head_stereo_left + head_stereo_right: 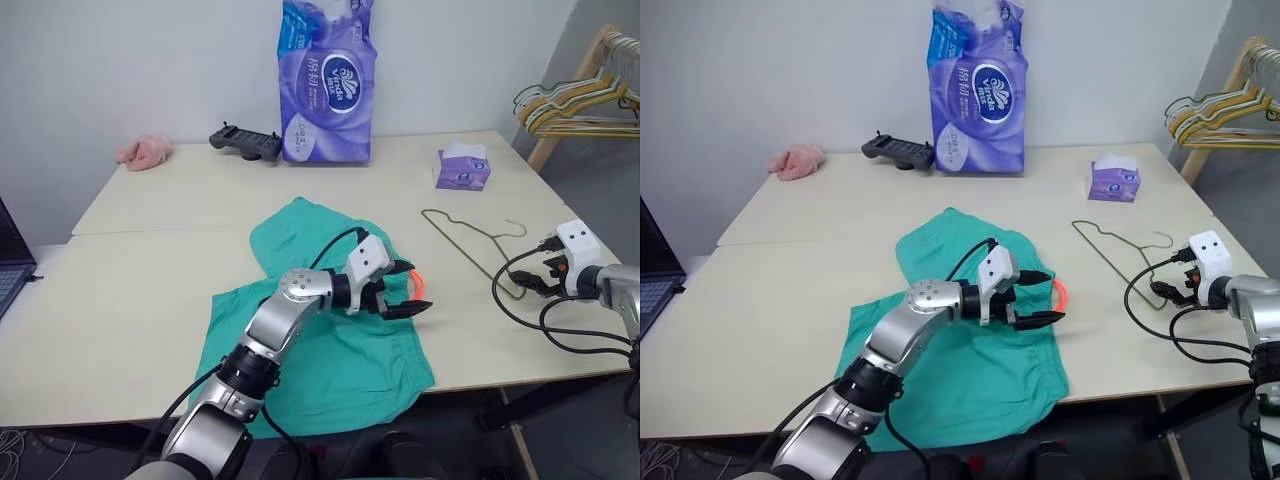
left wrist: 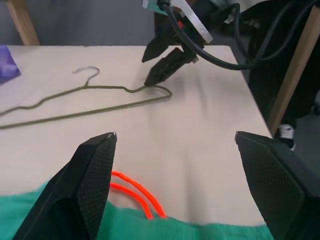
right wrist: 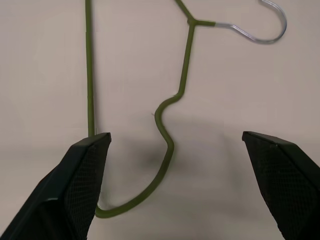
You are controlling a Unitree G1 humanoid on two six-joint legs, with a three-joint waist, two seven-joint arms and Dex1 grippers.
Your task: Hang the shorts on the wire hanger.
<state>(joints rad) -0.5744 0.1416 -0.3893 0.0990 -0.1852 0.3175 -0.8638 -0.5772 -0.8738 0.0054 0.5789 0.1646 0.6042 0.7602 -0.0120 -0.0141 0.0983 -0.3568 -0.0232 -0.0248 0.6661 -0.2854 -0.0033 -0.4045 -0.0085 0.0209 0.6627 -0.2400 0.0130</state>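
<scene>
Spreading wide, right hand (image 3: 172,187) over wire hanger (image 3: 165,135), left hand (image 2: 172,187) open above shorts (image 1: 330,370)

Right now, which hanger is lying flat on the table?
The thin olive wire hanger, alone on the table beside the shorts. The other hangers hang bunched on a wooden rack.

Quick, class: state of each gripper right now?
Left gripper: open, empty, over the shorts.
Right gripper: open, empty, over the wire hanger.
</scene>
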